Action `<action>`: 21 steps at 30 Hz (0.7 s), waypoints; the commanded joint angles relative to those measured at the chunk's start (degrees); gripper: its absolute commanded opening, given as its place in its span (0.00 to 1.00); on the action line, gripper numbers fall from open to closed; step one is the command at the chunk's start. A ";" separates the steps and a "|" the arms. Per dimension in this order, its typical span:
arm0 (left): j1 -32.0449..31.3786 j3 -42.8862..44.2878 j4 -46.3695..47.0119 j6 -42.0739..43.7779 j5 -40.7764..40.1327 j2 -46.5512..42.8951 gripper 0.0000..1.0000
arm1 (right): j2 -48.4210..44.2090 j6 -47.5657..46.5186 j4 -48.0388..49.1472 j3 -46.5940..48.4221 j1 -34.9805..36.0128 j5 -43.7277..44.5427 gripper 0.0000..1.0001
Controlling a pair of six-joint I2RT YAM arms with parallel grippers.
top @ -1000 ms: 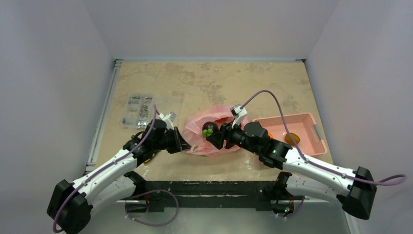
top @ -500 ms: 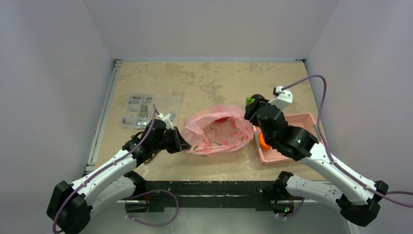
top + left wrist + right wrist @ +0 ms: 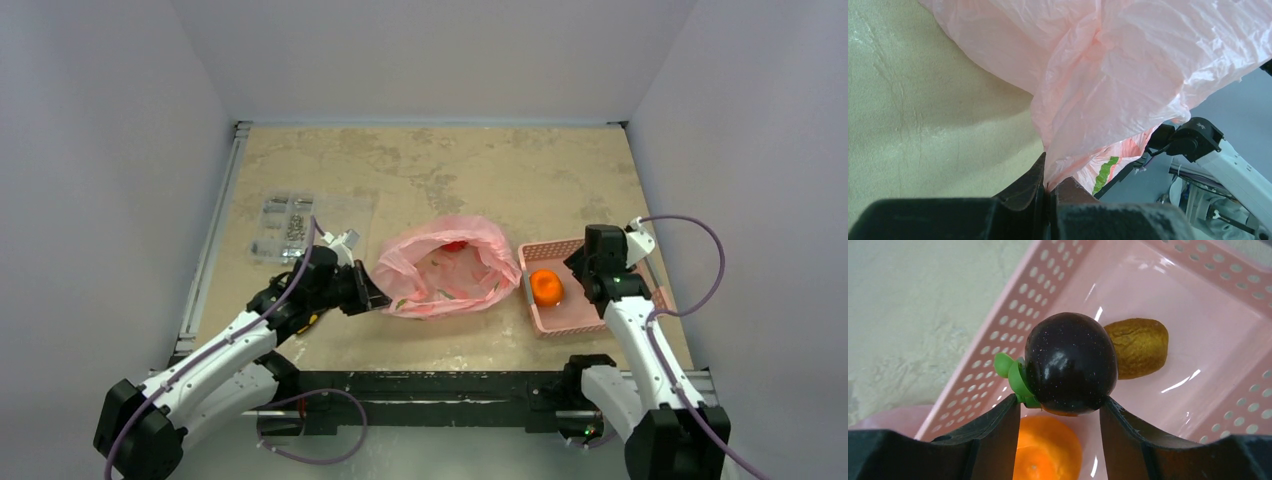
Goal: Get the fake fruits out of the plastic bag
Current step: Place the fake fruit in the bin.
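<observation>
Glossy, finely speckled plum in the right pincer. Beyond it lies a rough, matt kiwi, and beneath it a shiny perforated plastic basket. The left pincer nips the thin, crinkly, translucent plastic bag.

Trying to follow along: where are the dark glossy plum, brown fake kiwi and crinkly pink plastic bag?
dark glossy plum (image 3: 1070, 362): right wrist view, its middle.
brown fake kiwi (image 3: 1143, 347): right wrist view, visible middle.
crinkly pink plastic bag (image 3: 1128, 65): left wrist view, crumpled side.
</observation>
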 commanded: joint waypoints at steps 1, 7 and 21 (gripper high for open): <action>-0.33 0.26 1.48 0.73 1.70 1.09 0.00 | 2.68 -0.22 7.89 -3.05 -3.91 -7.74 0.00; -0.57 -0.85 5.84 0.02 5.00 5.11 0.00 | 3.12 -0.18 11.30 -6.74 -3.94 -7.86 0.00; -1.21 -3.39 7.65 1.61 4.94 8.69 0.00 | 3.64 1.14 13.65 -9.09 -3.94 -11.09 0.29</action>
